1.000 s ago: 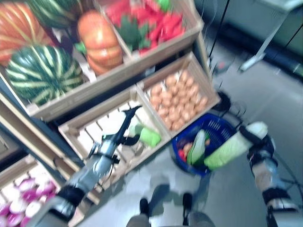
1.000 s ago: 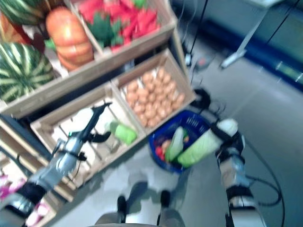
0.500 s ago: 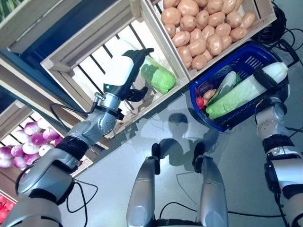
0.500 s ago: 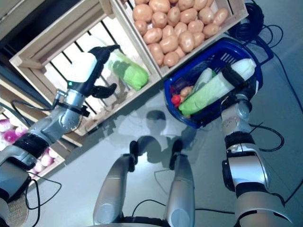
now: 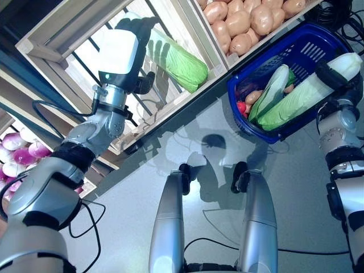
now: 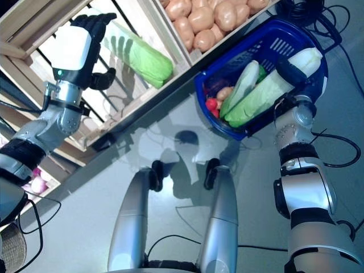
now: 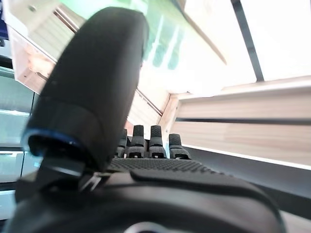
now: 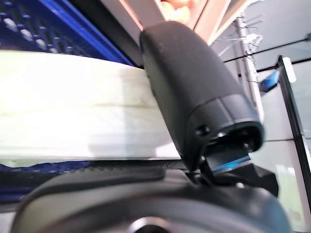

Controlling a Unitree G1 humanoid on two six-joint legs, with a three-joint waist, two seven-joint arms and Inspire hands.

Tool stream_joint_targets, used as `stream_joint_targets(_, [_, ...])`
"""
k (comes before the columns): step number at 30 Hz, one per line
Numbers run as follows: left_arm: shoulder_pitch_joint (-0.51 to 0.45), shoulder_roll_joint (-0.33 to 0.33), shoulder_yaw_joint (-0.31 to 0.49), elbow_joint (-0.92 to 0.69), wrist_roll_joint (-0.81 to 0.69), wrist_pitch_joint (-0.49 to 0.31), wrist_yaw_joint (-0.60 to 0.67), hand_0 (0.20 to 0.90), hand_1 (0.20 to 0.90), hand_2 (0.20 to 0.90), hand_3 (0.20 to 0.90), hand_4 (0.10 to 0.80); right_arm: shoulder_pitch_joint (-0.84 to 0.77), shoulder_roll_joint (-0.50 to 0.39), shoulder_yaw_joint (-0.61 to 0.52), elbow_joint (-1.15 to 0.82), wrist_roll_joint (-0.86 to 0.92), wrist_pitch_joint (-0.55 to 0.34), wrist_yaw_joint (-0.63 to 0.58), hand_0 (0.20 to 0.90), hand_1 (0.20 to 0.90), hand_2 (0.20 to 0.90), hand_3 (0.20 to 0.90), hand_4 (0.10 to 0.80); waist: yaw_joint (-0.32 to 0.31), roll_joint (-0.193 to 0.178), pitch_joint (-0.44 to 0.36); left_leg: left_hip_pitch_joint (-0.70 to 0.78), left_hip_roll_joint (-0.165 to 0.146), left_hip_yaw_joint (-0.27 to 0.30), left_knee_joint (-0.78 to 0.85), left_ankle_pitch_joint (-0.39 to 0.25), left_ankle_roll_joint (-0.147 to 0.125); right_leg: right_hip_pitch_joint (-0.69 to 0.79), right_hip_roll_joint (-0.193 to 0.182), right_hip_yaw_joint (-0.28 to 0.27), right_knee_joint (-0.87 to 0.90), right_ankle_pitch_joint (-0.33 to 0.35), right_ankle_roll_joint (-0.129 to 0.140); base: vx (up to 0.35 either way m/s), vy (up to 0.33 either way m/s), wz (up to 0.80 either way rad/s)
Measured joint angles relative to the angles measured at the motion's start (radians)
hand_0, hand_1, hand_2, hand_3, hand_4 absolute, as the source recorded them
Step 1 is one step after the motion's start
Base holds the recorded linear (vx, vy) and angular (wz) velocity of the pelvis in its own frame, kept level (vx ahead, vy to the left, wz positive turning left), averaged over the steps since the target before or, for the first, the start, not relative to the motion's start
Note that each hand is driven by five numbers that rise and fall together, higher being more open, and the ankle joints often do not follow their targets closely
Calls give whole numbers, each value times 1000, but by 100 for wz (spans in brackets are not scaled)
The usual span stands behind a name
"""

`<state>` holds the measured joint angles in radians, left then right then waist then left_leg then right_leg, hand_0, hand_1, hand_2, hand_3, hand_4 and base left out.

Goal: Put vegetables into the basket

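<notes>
In the slatted wooden crate [image 5: 68, 42] a loose cabbage [image 5: 173, 57] lies lengthwise just past the open left hand [image 5: 122, 48], while the right hand [image 6: 296, 71] grips another cabbage [image 6: 267, 94] over the blue basket [image 6: 287, 42].

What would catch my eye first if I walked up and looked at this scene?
Probably the long pale-green cabbage that the right hand grips by its white end, lying across the rim of the blue basket on the floor, which already holds other vegetables. Next, the left hand spread open in the slatted wooden crate, next to another cabbage, beside a crate of potatoes.
</notes>
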<state>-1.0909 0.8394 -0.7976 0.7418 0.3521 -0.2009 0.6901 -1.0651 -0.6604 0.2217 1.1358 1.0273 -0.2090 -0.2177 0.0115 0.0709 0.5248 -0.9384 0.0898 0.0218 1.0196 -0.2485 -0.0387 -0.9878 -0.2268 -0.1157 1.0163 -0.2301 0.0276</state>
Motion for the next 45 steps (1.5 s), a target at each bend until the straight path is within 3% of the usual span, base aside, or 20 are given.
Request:
stream_joint_targets(5, [-50,0,-49,21,24,10,-14,900,900,900,900,800,-13,-3,66,-1,-42,50,-1,900,900,900,900,800,0,0,0,3,7,0,-1,-1,-1,1,7,0,-1,-1,-2,5,1,-1])
stream_joint_targets(14, [-76,3,-157,36,117,47,-77,900,900,900,900,800,-30,-3,69,-11,-37,62,0,900,900,900,900,800,-14,-1,0,24,18,13,-26,-2,-4,13,20,6,-22,-1,-2,18,25,-4])
stream_joint_targets(27, [-95,11,-221,109,152,110,-308,900,900,900,900,800,-30,-30,105,-70,-33,45,1,900,900,900,900,800,-54,-6,0,62,40,47,-58,-9,-8,28,45,32,-56,10,6,2,38,-7])
stream_joint_targets(36, [-215,9,-277,149,226,167,-289,900,900,900,900,800,-33,-50,115,-121,7,41,12,900,900,900,900,800,-53,-7,1,-36,52,58,-32,-12,-6,-76,58,47,-45,24,4,-52,52,-5])
stream_joint_targets(45, [-349,-14,-327,243,266,238,-214,900,900,900,900,800,-65,-62,142,-120,42,39,12,900,900,900,900,800,-86,-7,1,-193,67,66,81,-47,17,-224,63,67,17,32,13,-63,45,-7])
